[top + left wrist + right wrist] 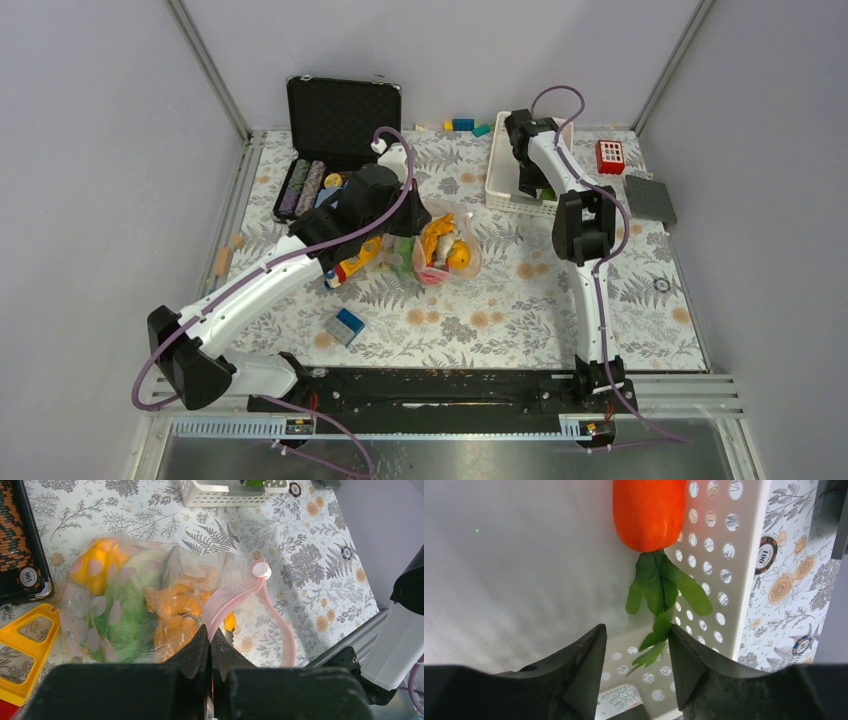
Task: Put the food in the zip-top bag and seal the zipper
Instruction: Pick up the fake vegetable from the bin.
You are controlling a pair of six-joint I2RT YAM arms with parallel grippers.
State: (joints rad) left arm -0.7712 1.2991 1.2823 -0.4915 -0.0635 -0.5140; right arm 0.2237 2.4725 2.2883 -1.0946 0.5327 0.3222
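Left gripper (210, 647) pinches the limp zip-top bag (125, 605) by its pink rim (235, 600); right gripper (636, 630) spreads its jaws over the probably slick carrot (649, 510)

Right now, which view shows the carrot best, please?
The right wrist view: the carrot lies close ahead of the open right gripper. The top external view shows only green beside the right arm; the left wrist view, a green scrap.

We read "100" on the round brown-and-white poker chip (765, 555) lying on the floral-patterned table cover (774, 620).
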